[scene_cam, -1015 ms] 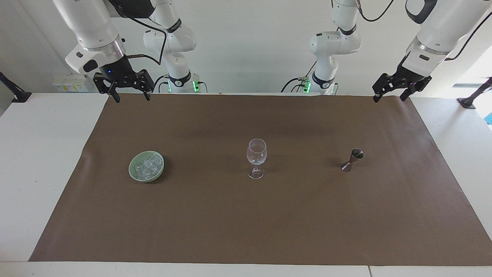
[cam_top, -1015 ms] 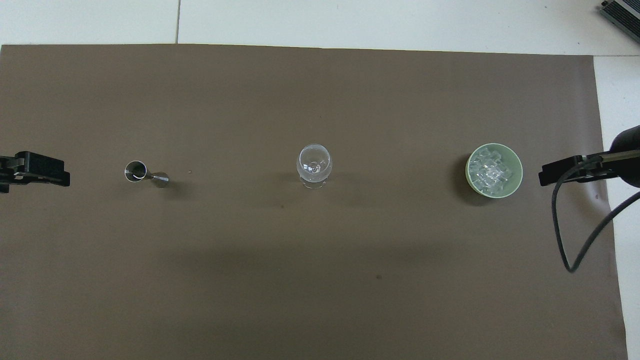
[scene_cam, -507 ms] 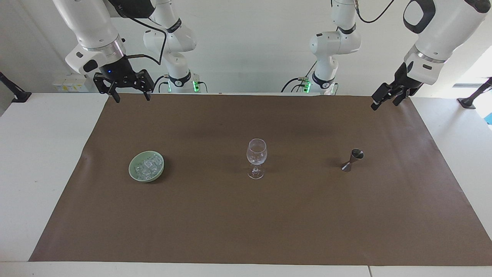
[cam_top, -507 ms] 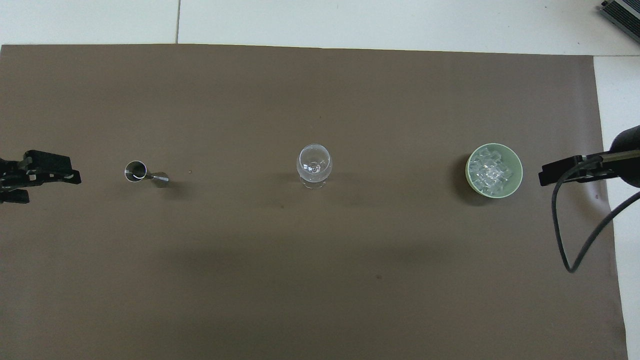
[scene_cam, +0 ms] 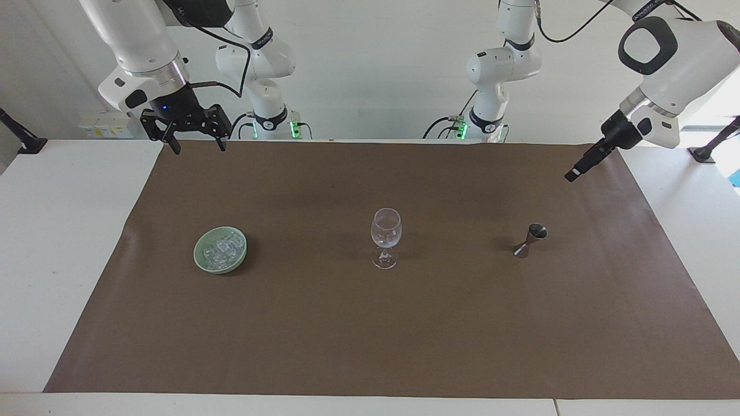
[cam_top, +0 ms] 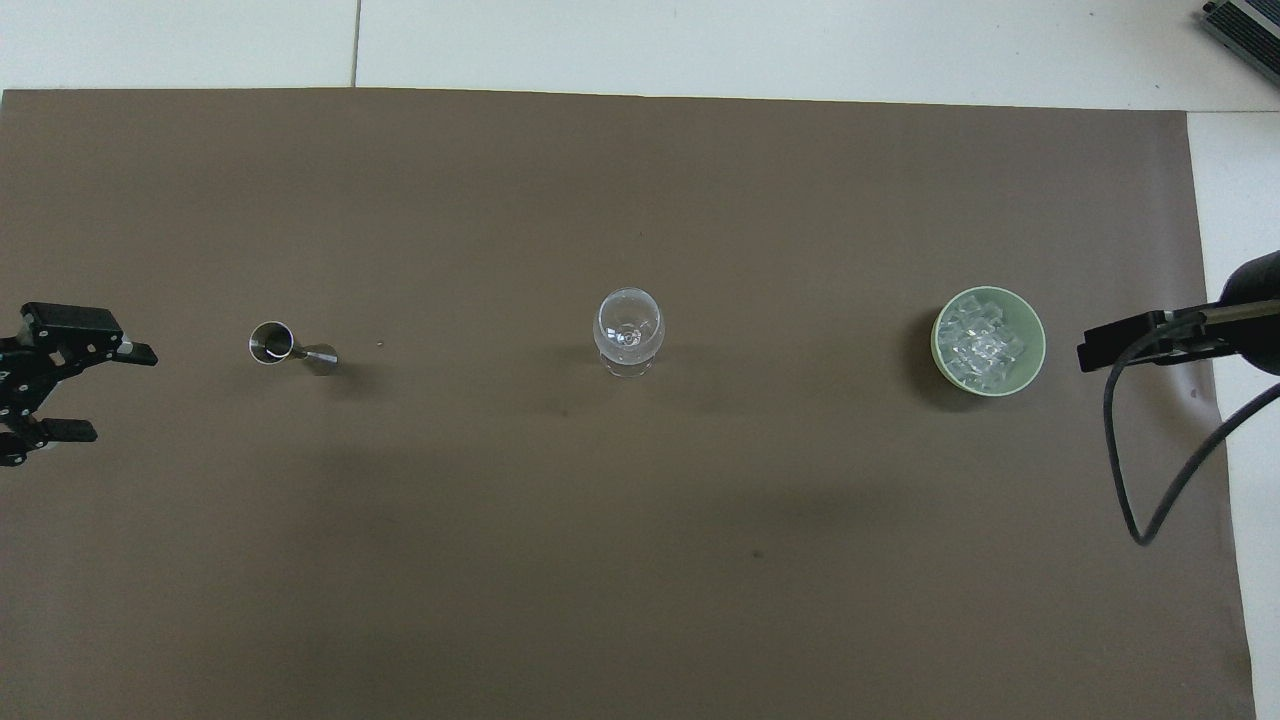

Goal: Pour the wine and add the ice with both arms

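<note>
A: Going left to right in the facing view: what step is in hand?

B: The opening one, I'd judge. At upper left the right gripper hangs over the mat's corner, jaws wide apart and empty. Below it, at left of centre, the bowl holds the ice.

A: And in the middle?

B: The glass stands upright and looks empty. Right of it is the jigger, upright too. At upper right the left gripper points down over the mat's edge; the overhead view shows its jaws spread, holding nothing.

A: Next move?

B: Probably the left gripper descends to the jigger and closes on its narrow waist without tipping it. The right arm waits.

A: Materials?

B: The ice is a heap of small clear glinting chunks. The bowl is pale green, smooth and round. The glass is thin, clear, with a slim stem and round foot. The jigger is metal, an hourglass of two cones. The mat is matte brown on a white table.
</note>
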